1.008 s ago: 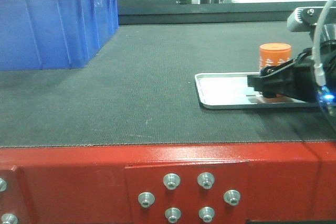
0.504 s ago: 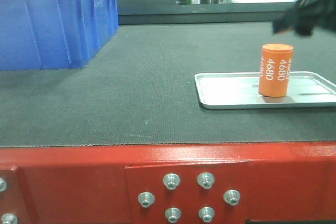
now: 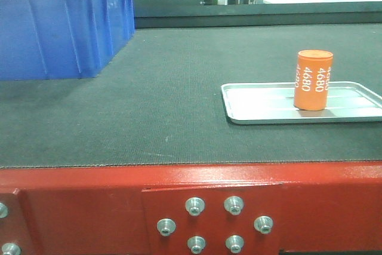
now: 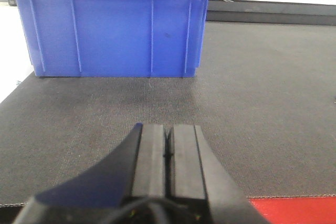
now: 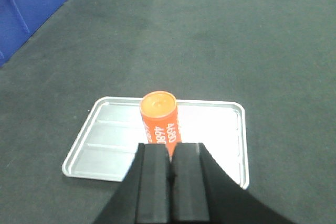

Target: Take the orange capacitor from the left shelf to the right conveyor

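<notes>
The orange capacitor [image 3: 313, 80] stands upright in a shallow silver tray [image 3: 256, 110] on the right conveyor [image 3: 167, 100], a dark belt on a red frame. The right wrist view looks down on the capacitor [image 5: 160, 119] from above and behind. My right gripper [image 5: 170, 150] is shut and empty, its tips short of the capacitor and apart from it. My left gripper [image 4: 168, 129] is shut, holds nothing and hovers low over the belt [image 4: 262, 103]. The left shelf is out of view. Neither gripper shows in the front view.
A large blue plastic bin [image 3: 59, 28] stands on the belt at the back left, straight ahead of the left gripper [image 4: 110, 30]. The tray [image 5: 105, 140] has a raised rim. The conveyor's red frame [image 3: 89, 207] with silver bolts runs along the near edge.
The right gripper, open around the capacitor two seconds ago, rose up and to the right, and left the front view. The capacitor stays upright in the tray.
</notes>
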Robot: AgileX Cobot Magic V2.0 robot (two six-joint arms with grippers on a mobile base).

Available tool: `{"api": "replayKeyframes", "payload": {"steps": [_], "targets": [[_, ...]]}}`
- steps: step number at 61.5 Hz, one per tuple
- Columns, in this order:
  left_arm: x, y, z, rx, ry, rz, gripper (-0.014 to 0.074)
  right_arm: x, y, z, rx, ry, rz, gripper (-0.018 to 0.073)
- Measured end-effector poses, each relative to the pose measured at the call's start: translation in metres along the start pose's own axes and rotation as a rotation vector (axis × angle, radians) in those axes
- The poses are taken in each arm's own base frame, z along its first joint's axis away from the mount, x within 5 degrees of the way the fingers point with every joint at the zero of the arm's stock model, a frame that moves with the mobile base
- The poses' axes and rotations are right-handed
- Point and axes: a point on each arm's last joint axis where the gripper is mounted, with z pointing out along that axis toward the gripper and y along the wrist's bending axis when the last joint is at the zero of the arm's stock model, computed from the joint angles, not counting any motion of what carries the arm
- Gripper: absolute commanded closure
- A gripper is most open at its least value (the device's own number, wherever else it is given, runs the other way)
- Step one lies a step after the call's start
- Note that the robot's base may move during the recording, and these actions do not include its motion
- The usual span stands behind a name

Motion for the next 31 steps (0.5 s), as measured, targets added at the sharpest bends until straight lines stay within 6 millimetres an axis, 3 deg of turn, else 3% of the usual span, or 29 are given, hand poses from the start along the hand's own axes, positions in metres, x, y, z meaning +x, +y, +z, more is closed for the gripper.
{"api": "replayKeyframes", "payload": {"steps": [31], "targets": [[0.0000,0.0000,0.0000,0.000,0.000,0.000,0.0723,-0.0005,-0.0002,-0.0065,0.001,-0.005,0.000,0.0503]]}}
